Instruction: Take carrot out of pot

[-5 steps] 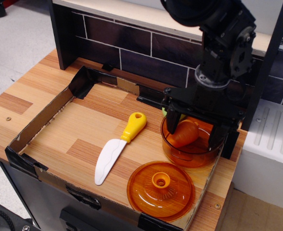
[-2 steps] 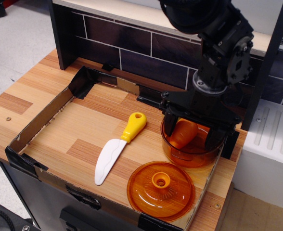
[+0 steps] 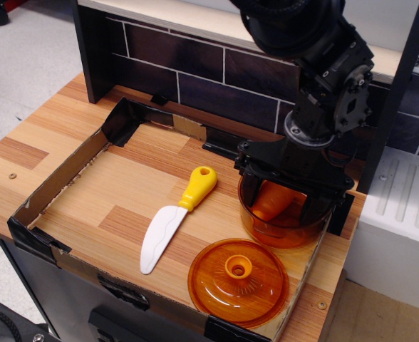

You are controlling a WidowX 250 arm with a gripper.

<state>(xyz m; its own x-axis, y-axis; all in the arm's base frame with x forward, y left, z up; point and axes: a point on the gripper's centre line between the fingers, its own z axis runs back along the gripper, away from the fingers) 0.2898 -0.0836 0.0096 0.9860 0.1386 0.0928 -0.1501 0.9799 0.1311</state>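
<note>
Observation.image showed the counter (image 3: 67,142) beneath, then the pot (image 3: 284,226) directly under the tool (image 3: 286,199), whose fingers stood apart, straddling the carrot (image 3: 272,201) inside. Closing squarely on its thicker middle before lifting straight up would likely prevent slipping.

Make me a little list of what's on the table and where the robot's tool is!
carrot: stubby orange plastic toy carrot, tilted inside the pot
pot: round see-through orange plastic pot, lid off
lid: flat orange lid with a knob, in front of the pot
knife: white toy knife with a yellow handle, left of the pot
tool: black tool lowered over the pot around the carrot; grip unclear
</note>
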